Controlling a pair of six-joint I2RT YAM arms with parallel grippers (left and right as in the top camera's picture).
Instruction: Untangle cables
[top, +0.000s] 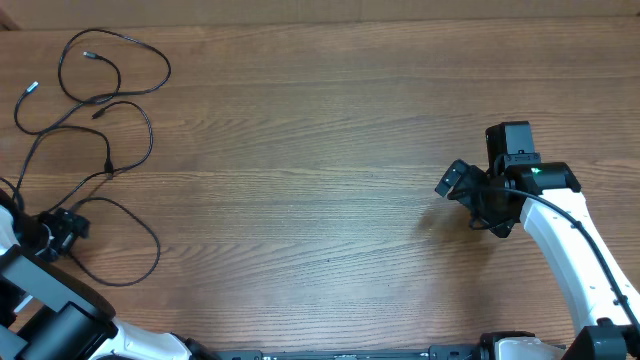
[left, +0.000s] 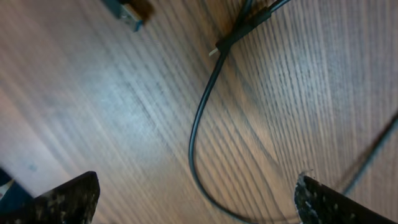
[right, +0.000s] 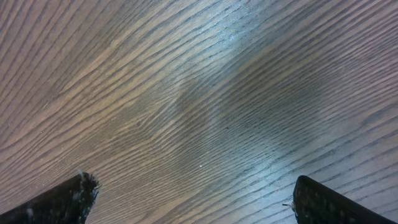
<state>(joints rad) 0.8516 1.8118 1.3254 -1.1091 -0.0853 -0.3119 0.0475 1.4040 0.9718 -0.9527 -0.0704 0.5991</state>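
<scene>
— Where are the cables (top: 108, 166)?
— Far left, stretching away from the left gripper (left: 196, 186). It hangs wide open, empty, over one of them.
— The right gripper (right: 193, 186)?
— Wide open, empty, far off.

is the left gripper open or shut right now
Open. The left gripper has its fingers far apart at the bottom corners of its wrist view, with a cable lying untouched on the table between them.

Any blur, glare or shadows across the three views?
Overhead: sharp, evenly lit, cables crisp. Left wrist: soft focus, plug at top edge blurred, pale sheen on the table. Right wrist: grain sharp, bright glare streak up top, dim shadow patch mid-frame.
</scene>
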